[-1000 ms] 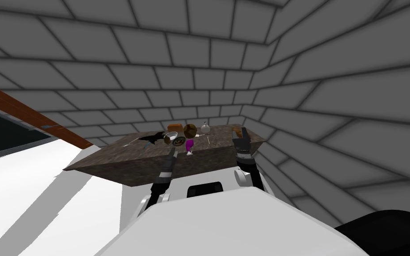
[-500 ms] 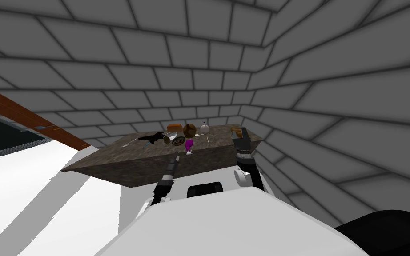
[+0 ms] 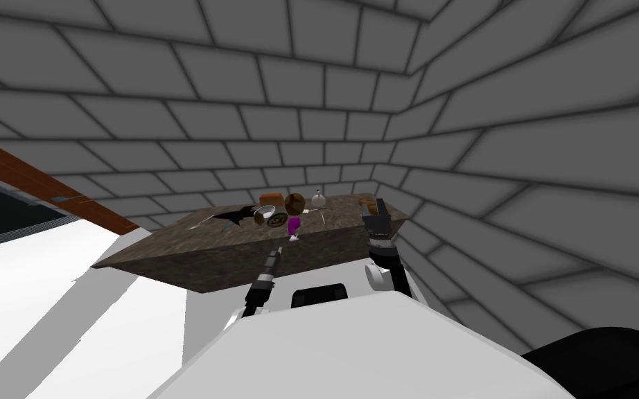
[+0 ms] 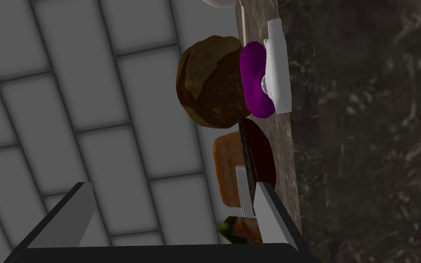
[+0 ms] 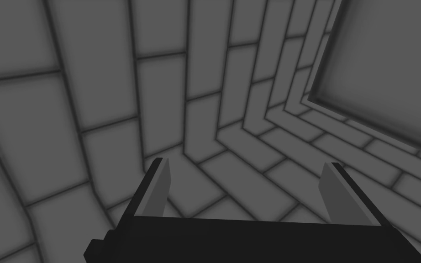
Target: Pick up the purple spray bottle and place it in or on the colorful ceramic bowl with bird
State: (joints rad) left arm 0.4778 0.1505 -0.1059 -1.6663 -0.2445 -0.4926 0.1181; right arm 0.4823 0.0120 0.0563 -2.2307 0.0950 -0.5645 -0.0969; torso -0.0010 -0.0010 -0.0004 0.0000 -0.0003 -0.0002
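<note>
The purple spray bottle (image 3: 294, 225) with a white trigger head lies on its side near the front edge of the brown stone table (image 3: 172, 253). Close beside it, on its left, is the dark patterned bowl (image 3: 278, 220). My left gripper (image 3: 277, 249) hangs just in front of the table's front face, short of and below the bottle. In the left wrist view the left gripper (image 4: 168, 205) is open with nothing between its fingers. Ahead of it are the bottle (image 4: 255, 80) and, edge-on, the dark red bowl (image 4: 260, 155). My right gripper (image 3: 379, 208) is raised at the table's right end, and in its wrist view it (image 5: 246, 191) is open and holds nothing.
Behind the bottle are a brown round lump (image 3: 295, 203), an orange block (image 3: 270, 199), a white flask (image 3: 319, 199), a second bowl (image 3: 264, 215) and a black object (image 3: 238, 215). A bread-like piece (image 3: 366, 202) lies by the right gripper. Grey brick walls close in behind and to the right.
My left arm has drawn back toward me and down, off the tabletop to in front of the table's front face. The right arm has stayed still.
</note>
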